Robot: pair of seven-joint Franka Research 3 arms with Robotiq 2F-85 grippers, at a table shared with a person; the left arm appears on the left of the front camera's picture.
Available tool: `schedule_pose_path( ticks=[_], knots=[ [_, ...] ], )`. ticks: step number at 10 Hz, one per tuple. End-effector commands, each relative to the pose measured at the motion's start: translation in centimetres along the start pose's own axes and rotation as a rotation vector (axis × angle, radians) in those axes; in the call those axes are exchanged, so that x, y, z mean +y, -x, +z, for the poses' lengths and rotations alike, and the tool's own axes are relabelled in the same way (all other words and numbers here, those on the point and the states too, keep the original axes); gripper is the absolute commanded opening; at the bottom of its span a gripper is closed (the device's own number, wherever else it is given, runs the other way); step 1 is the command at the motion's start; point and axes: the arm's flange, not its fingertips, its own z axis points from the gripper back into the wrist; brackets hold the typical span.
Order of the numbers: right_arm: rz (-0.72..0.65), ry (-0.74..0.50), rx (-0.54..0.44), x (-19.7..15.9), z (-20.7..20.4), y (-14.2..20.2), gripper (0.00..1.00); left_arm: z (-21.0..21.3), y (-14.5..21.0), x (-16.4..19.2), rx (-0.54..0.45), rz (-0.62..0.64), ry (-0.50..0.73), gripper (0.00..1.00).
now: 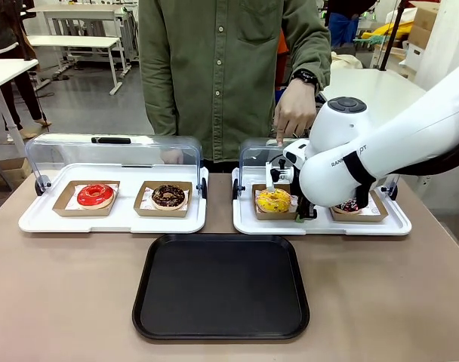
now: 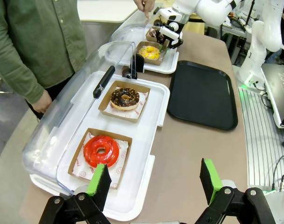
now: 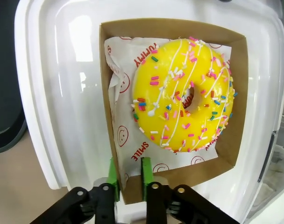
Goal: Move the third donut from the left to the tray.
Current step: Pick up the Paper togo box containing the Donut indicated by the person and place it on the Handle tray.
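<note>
Pinching the yellow donut's holder, lift comes next

Front: my right gripper (image 1: 291, 197) sits at the third donut (image 1: 274, 200), behind the tray (image 1: 220, 286). Left wrist: my left gripper (image 2: 153, 183) hangs wide, empty. Right wrist: green fingers (image 3: 145, 175) narrowed onto the cardboard holder (image 3: 111, 88) wall; I'd lift straight.

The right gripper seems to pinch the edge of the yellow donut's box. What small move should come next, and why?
Probably a short straight lift. The right gripper has its green pads on both sides of the brown holder's wall, nearly closed, while the holder with the yellow donut sits flat in the white tray. Lifting clears that tray's rim before moving to the black tray.
</note>
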Motion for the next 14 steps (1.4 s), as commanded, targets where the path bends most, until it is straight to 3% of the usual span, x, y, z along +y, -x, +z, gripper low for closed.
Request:
schedule_pose_path(
  ticks=[1, 4, 6, 7, 10, 12, 14],
  knots=[
    [-0.004, -0.013, 0.004, -0.5, 0.5, -0.2, 0.00, 0.0, -0.2, -0.1, -0.001, -0.005, -0.001, 1.00],
    [-0.008, -0.003, 0.011, -0.6, 0.5, -0.1, 0.00, 0.0, -0.2, -0.1, -0.001, -0.005, -0.001, 1.00],
    [0.013, -0.093, -0.013, -1.5, 0.0, 0.2, 0.00, 0.0, -0.2, -0.1, -0.001, -0.005, -0.001, 1.00],
    [-0.002, -0.005, 0.002, -0.1, 0.0, 0.0, 0.00, 0.0, -0.2, -0.1, -0.001, -0.005, -0.001, 1.00],
    [-0.001, -0.026, 0.003, -0.2, -0.2, -0.1, 0.02, 0.0, -0.2, -0.1, -0.001, -0.005, -0.001, 1.00],
    [-0.103, 0.042, 0.004, 1.0, 3.2, 1.4, 0.02, 0.0, -0.2, -0.1, -0.001, -0.005, -0.001, 1.00],
    [-0.122, 0.066, -0.031, 2.4, 7.0, 2.5, 0.02, 0.0, -0.2, -0.1, -0.001, -0.005, -0.001, 1.00]
  ],
)
